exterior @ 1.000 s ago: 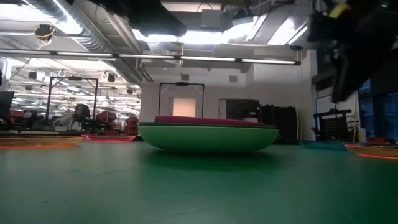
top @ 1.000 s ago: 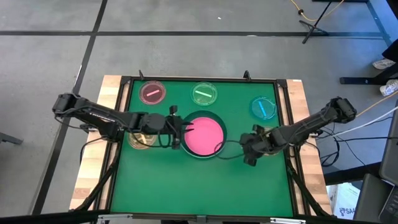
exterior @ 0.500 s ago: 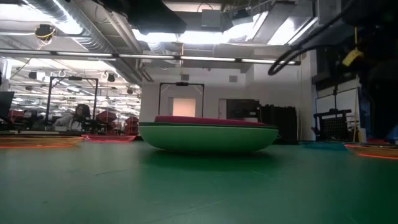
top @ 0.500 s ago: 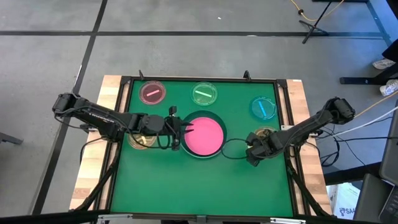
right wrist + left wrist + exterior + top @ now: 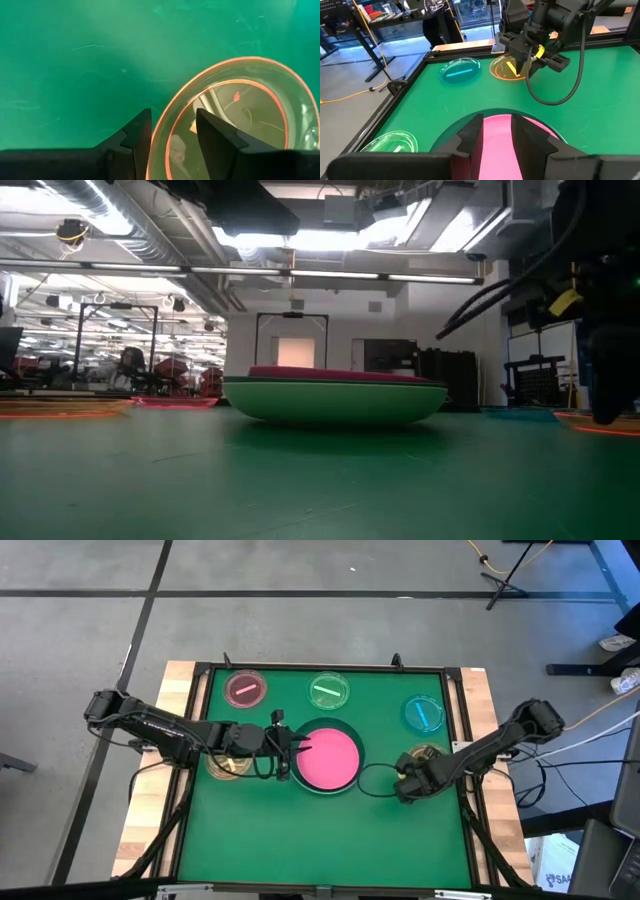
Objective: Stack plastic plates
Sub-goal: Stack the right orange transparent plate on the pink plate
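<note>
A pink plate (image 5: 330, 757) lies on a dark green plate (image 5: 345, 730) at the table's middle. In the low view a light green plate (image 5: 335, 404) sits under both. My left gripper (image 5: 290, 752) is open and empty well above the stack's left rim; the pink plate (image 5: 497, 145) shows between its fingers. My right gripper (image 5: 405, 785) is open and points down at a small clear amber dish (image 5: 424, 757) that rests flat on the mat. One finger (image 5: 140, 132) stands outside the dish's rim and the other (image 5: 215, 132) inside it. My right gripper stands astride the amber dish's near-left rim (image 5: 159, 131), coming from above and pointing down, one finger inside and one outside. I cannot tell whether either finger touches the rim. The dish lies flat on the mat.
Small clear dishes stand along the far side: pink (image 5: 246, 689), green (image 5: 328, 691) and blue (image 5: 423, 712). Another amber dish (image 5: 226, 764) lies under my left arm. A black cable (image 5: 372, 780) loops beside my right gripper. A raised frame (image 5: 320, 667) borders the green mat.
My right gripper has gone down to the mat at the amber dish and has shifted slightly toward the table's right edge. My left gripper and the plate stack have kept still.
</note>
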